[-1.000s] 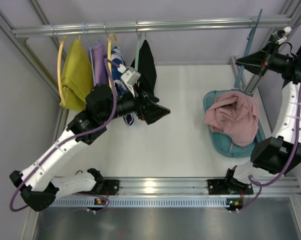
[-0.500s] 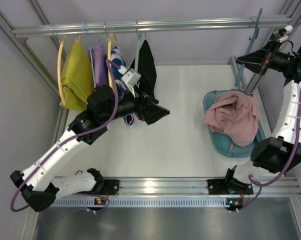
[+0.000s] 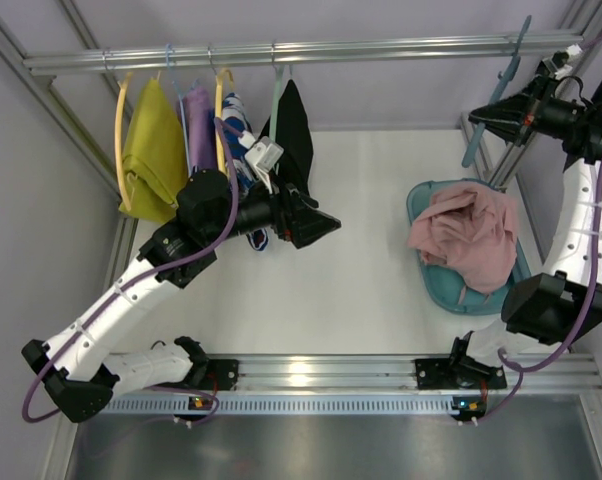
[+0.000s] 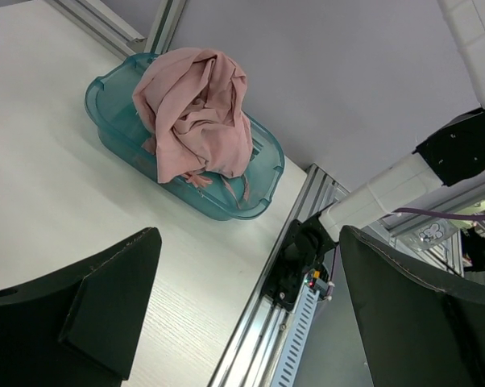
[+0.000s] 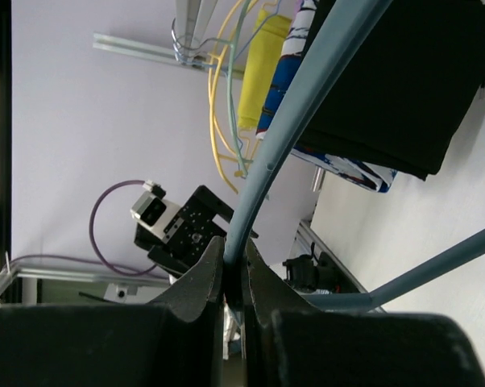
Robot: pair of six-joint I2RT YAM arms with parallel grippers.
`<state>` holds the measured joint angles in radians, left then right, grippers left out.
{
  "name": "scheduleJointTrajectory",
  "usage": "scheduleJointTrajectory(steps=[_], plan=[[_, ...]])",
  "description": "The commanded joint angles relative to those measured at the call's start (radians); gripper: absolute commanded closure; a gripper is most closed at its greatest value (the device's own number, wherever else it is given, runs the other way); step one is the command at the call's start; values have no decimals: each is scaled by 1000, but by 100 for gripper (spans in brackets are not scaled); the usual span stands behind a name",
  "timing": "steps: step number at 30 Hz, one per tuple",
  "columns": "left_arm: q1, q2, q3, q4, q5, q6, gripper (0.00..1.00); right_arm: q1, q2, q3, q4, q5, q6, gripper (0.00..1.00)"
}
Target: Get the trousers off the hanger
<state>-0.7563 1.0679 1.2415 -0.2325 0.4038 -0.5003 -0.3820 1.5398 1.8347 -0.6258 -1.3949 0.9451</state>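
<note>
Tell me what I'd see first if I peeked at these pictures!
The pale pink fabric trousers catch the eye first, heaped on a teal plastic tub at the table's right side. Beyond them, at the far right, the right gripper pinches a thin grey-blue plastic hanger with nothing on it. On the left, a yellow garment and a black garment hang from the metal rail.

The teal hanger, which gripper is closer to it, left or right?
Right. The right gripper is shut on the hanger near the rail's right end; the left gripper is open over the table, far to its left.
</note>
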Motion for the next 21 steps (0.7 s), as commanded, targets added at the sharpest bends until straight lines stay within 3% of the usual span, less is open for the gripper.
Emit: scheduleJointTrajectory(steps=[1, 9, 21], plan=[[11, -3, 30, 53, 12, -9, 1, 31, 17, 40, 147, -67, 29, 100], [15, -16, 9, 55, 17, -18, 2, 40, -29, -78, 447, -130, 133, 100], [18, -34, -2, 53, 13, -14, 1, 38, 17, -190, 515, -104, 181, 100]])
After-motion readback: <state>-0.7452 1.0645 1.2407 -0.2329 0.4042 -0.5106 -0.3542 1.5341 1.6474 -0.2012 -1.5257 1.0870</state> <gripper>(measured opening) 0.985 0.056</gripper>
